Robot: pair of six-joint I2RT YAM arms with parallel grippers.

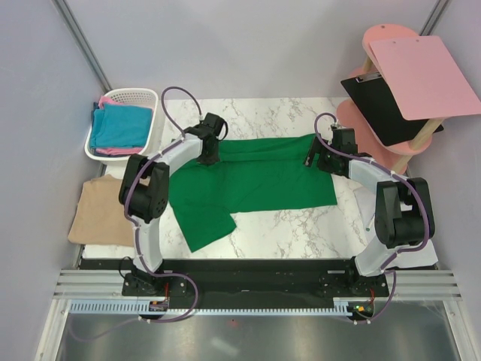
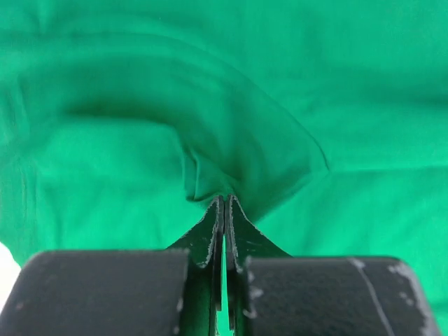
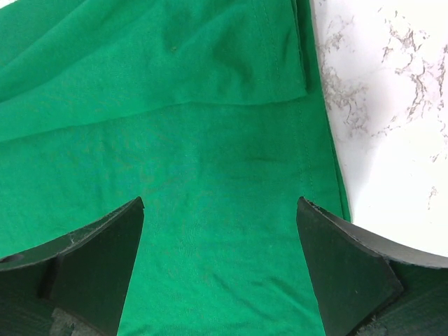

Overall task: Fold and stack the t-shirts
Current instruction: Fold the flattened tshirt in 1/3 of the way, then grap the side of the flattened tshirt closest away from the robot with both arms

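Top external view, Mara: how far along is the folding?

Early, Jon, I'd say. The green shirt (image 1: 255, 180) lies spread across the marble desk (image 1: 301, 222). Its far strip appears turned over onto itself, and one sleeve sticks out toward the near left. That looks like a first fold at most.

And the others?

The tan shirt (image 1: 101, 214) lies flat on the left end of the desk, apparently folded, with nothing stacked on it. The basket (image 1: 131, 92) at far left holds the teal shirt (image 1: 120, 126) on top of the pink shirt (image 1: 111, 150), neither laid out.

So one seemingly done, one in hand, two waiting. The end effectors?

The left end effector (image 1: 208, 156) sits at the green shirt's far left part. In the left wrist view its jaws are pressed together on a pinch of green cloth, which puckers up toward the tips. The right end effector (image 1: 314, 160) is at the far right edge. In the right wrist view its jaws stand wide over flat cloth, gripping nothing, with bare desk just beside the hem.

What's left, then?

By my judgement: finish the green folds, set it on the tan shirt, then do the basket pair.
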